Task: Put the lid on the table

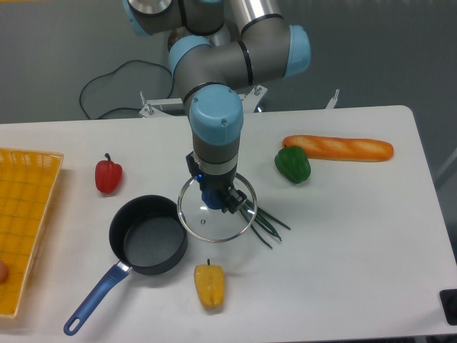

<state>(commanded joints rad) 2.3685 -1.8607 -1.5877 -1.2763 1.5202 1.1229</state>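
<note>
The clear glass lid (207, 223) with a thin metal rim hangs level just right of the dark saucepan (148, 234), over the white table (343, 236). My gripper (213, 198) points straight down and is shut on the lid's blue knob, which is mostly hidden between the fingers. The lid overlaps some green beans (265, 221) beneath its right edge. The lid hangs well clear of the table.
A red pepper (108, 175) lies left, a yellow pepper (209, 285) at the front, a green pepper (293, 163) and a baguette (338, 148) at right. A yellow mesh basket (21, 221) stands at the left edge. The saucepan's blue handle (94, 304) points front left.
</note>
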